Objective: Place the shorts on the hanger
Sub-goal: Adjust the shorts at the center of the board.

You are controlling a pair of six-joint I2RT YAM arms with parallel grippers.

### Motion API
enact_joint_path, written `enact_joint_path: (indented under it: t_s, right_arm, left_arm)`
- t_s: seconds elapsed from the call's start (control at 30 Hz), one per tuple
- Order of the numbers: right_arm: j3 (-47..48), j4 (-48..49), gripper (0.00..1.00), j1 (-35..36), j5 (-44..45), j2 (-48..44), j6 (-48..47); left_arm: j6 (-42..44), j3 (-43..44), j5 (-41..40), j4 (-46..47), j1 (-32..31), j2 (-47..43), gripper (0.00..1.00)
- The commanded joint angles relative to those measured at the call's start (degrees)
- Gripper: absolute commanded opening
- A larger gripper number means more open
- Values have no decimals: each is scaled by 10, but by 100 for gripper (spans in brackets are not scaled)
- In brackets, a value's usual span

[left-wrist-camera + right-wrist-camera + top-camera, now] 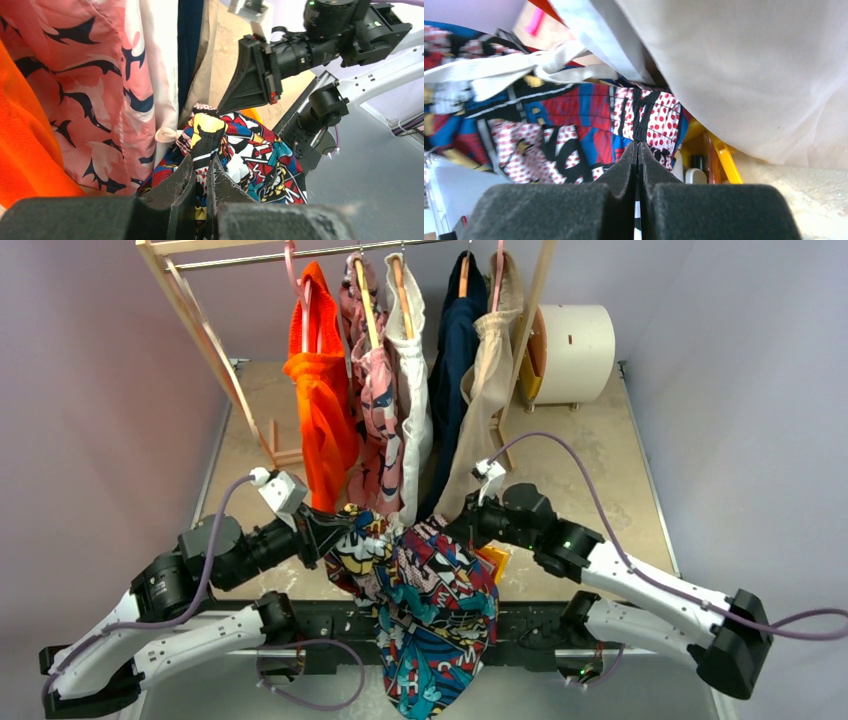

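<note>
My left claw (202,167) and right claw (638,150) each pinched an edge of the shorts (430,610), hanging them between us, seemingly ready for a hanger I couldn't see.

The walls (90,390) are plain pale lilac-grey on both sides and behind, evenly and softly lit. The table (590,450) has a mottled beige top with a thin metal edge. At its far side stands a wooden clothes rack (195,320) with slanted legs and a metal rail (250,255). Five garments hang from the rail, left to right:
- orange garment (320,410)
- pink patterned garment (375,390)
- white garment (412,390)
- navy garment (455,350)
- beige garment (485,390)

A white drum (575,350) lies on its side at the far right corner, just beside the rack. A smooth grey surface (250,705) lies below the table's near edge.
</note>
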Motion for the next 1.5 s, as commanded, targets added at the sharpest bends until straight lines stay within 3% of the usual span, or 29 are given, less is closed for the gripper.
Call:
enact_joint_path:
  t_s: [0.0,0.27,0.53,0.9,1.23,1.47]
  right_arm:
    - [40,16,0,1,10,-58,-28]
    - [1,88,0,0,-115,-150,-48]
    - [-38,127,0,1,-279,-141,-35]
    - [-66,64,0,13,-292,-89,-25]
    - [-51,-15,0,31,-139,-23,-9]
    - [-5,-74,42,30,-62,-54,8]
  left_arm:
    - [17,43,-31,26,2,-9,0]
    - [16,30,-130,23,2,-14,0]
    - [-1,-16,-211,44,2,-14,0]
    - [-21,-123,-234,104,2,-14,0]
    - [-24,-164,-207,162,2,46,0]
    - [-22,-170,-206,152,2,54,0]
